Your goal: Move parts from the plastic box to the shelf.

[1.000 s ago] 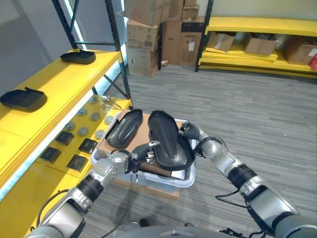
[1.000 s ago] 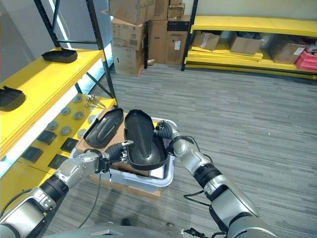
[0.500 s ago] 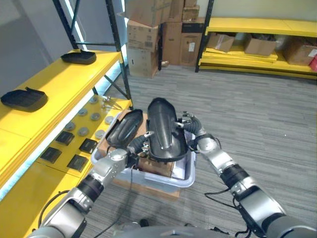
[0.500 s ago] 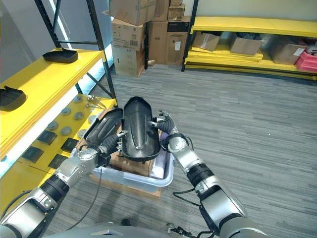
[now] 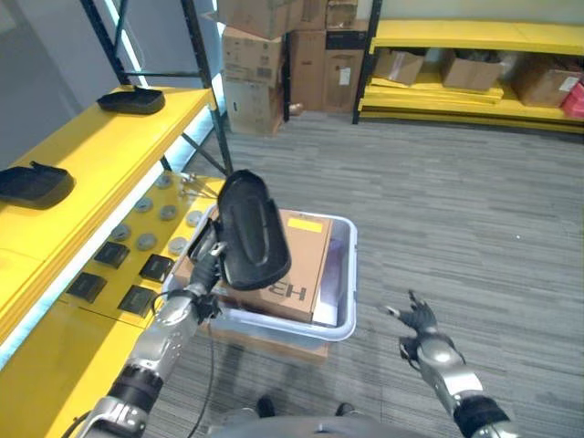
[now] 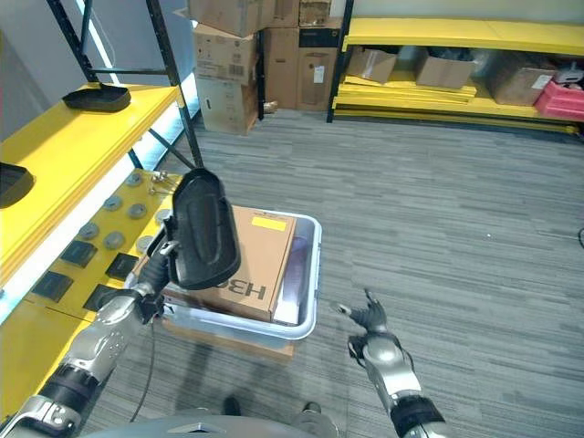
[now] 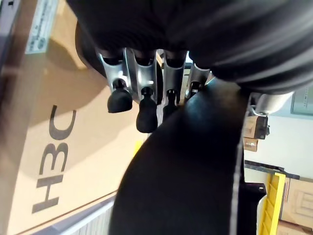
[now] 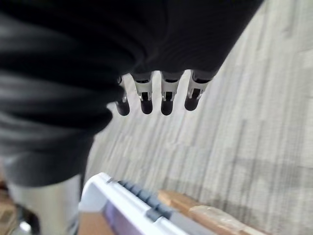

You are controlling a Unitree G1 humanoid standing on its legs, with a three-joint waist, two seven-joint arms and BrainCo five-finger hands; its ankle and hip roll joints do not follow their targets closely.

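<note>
A long black moulded part [image 5: 248, 228] is held up on end over the left side of the plastic box [image 5: 342, 319]. My left hand [image 5: 204, 270] grips its left edge, fingers [image 7: 142, 107] curled against the part [image 7: 186, 171]. A brown cardboard box [image 5: 301, 265] lies inside the plastic box. My right hand [image 5: 420, 324] hangs low over the carpet to the right of the box, fingers [image 8: 166, 98] spread and holding nothing. The yellow shelf [image 5: 91, 155] runs along the left.
Two black parts [image 5: 132, 99] [image 5: 32, 185] lie on the top shelf board. The lower board carries small black square pieces [image 5: 137, 299] and round discs [image 5: 146, 242]. A black shelf post [image 5: 203, 73] stands behind the box. Cardboard boxes [image 5: 265, 55] are stacked at the back.
My right hand has let go of the black part and dropped away to the lower right. The left hand alone now carries the part, moved left and tipped upright. The camera has shifted.
</note>
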